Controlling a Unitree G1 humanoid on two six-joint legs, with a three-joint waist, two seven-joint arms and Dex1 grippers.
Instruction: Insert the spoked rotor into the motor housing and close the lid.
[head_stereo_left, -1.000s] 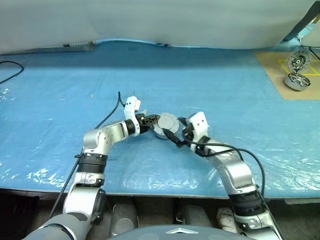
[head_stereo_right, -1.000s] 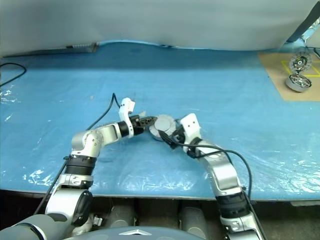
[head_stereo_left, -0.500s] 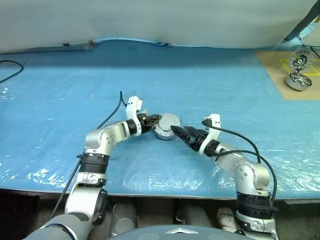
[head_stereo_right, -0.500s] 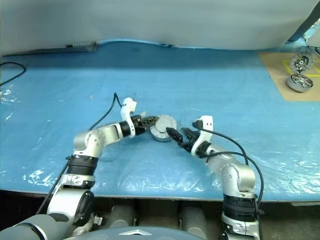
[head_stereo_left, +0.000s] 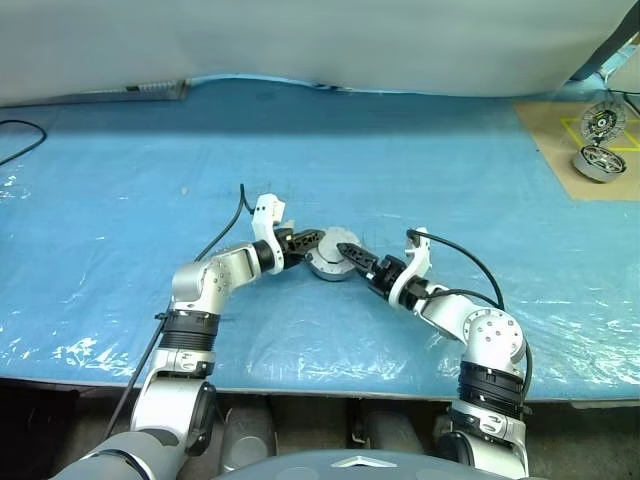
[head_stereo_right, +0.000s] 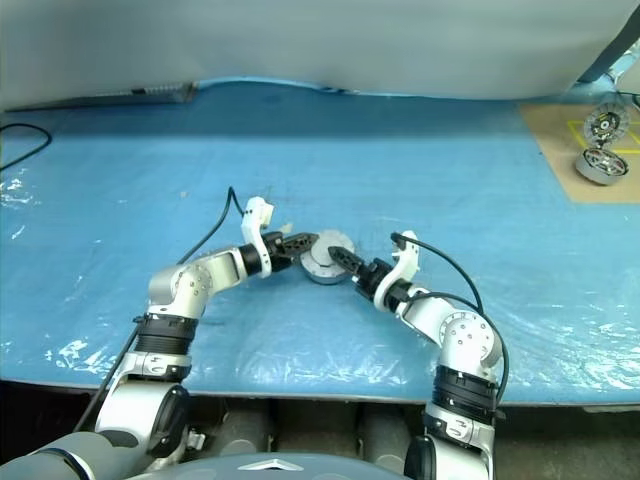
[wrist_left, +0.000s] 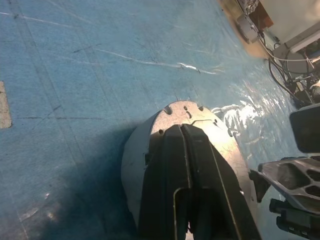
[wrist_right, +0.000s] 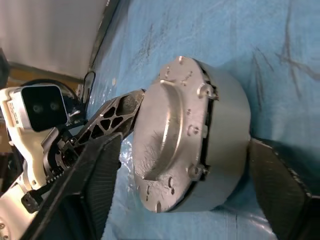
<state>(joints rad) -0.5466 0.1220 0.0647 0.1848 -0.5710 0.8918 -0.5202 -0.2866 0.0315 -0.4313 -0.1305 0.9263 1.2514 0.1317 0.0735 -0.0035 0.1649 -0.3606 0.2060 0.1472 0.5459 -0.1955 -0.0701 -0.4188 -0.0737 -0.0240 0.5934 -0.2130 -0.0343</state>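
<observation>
Squat grey motor housing (wrist_right: 220, 145), lid (wrist_right: 170, 135) closed; left gripper (wrist_left: 187, 150) shut, right gripper (wrist_right: 185, 195) spread around it.

Blue-sheeted table (head_stereo_left: 420, 150) (plastic-covered) bears the motor housing (head_stereo_left: 330, 253).

- Even bright light over the blue table cover (head_stereo_left: 420, 170); white glare streaks on its front corners.
- Dark shadow beside the motor housing (wrist_left: 137, 165); wrist views soft up close.
</observation>
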